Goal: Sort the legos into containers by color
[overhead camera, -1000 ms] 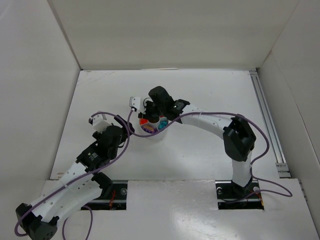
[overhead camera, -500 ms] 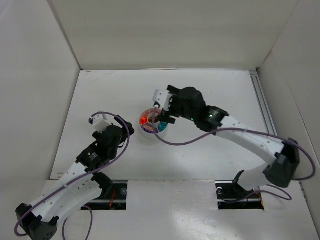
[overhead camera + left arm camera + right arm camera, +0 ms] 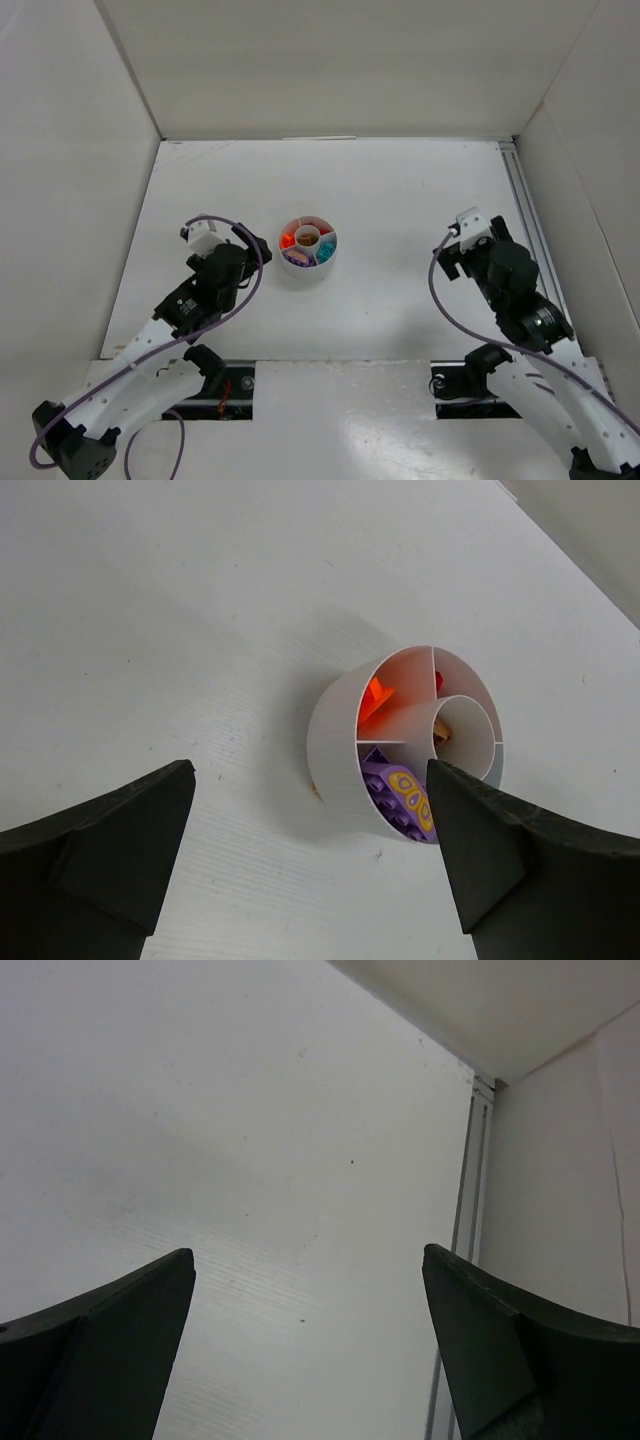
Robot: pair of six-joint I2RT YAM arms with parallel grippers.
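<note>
The containers are the wedge sections of a small round white dish (image 3: 308, 266) at mid-table. The legos lie in it: red-orange ones (image 3: 288, 240) at the left, a purple one (image 3: 298, 257), a teal one (image 3: 325, 257), and a brown one (image 3: 308, 237) in the central cup. The left wrist view shows the dish (image 3: 335, 742) close up with an orange piece (image 3: 375, 695), the purple brick (image 3: 405, 798) and the brown piece (image 3: 443, 732). My left gripper (image 3: 248, 248) (image 3: 308, 770) stands open just left of the dish. My right gripper (image 3: 470, 245) (image 3: 308, 1252) is open and empty, far right of the dish.
White walls (image 3: 330, 60) close in the table on the back and both sides. A metal rail (image 3: 530, 220) (image 3: 468, 1210) runs along the right edge, close to the right gripper. Purple cables loop off both arms.
My right arm has drawn back from over the dish to the right side of the table, and its jaws have opened. The left arm has barely moved.
</note>
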